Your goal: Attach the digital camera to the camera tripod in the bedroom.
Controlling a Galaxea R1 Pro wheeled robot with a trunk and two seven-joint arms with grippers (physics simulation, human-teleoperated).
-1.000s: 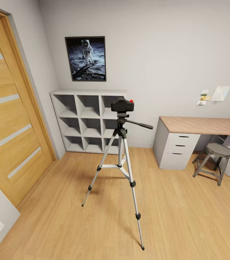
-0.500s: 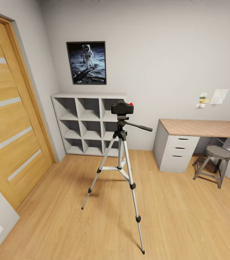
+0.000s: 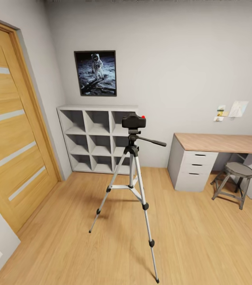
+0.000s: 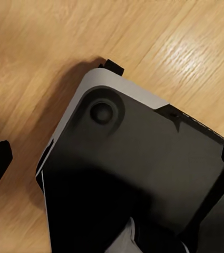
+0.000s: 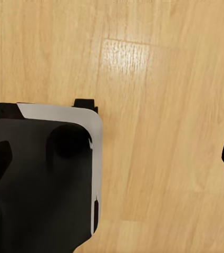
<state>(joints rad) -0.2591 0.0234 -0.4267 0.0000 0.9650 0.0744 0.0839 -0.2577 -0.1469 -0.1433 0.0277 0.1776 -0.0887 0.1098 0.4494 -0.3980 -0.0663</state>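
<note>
Black digital camera (image 3: pixel 133 120) sits on the head of the camera tripod (image 3: pixel 132 182), red dot up, pan handle sticking out to one side. Tripod stands mid-floor in the bedroom, in front of the white cube shelf (image 3: pixel 98 138), with the desk (image 3: pixel 220 143) and stool (image 3: pixel 236 178) off to its side.

Change over the last second: the whole head view has slid down a little (astronaut picture (image 3: pixel 96 73) now lower in frame), so the head or trunk is rising or tilting; camera and tripod keep the same relation to each other. Judgement: attachment looks done, robot backed off.

Left gripper (image 4: pixel 112 174): dark fingertips at opposite frame edges, spread wide, nothing between them; below it the robot's own grey-black base and plank floor. Right gripper (image 5: pixel 114 158): the same, wide apart and empty. Camera is well ahead of both grippers, probably out of reach, though depth is hard to judge.
</note>
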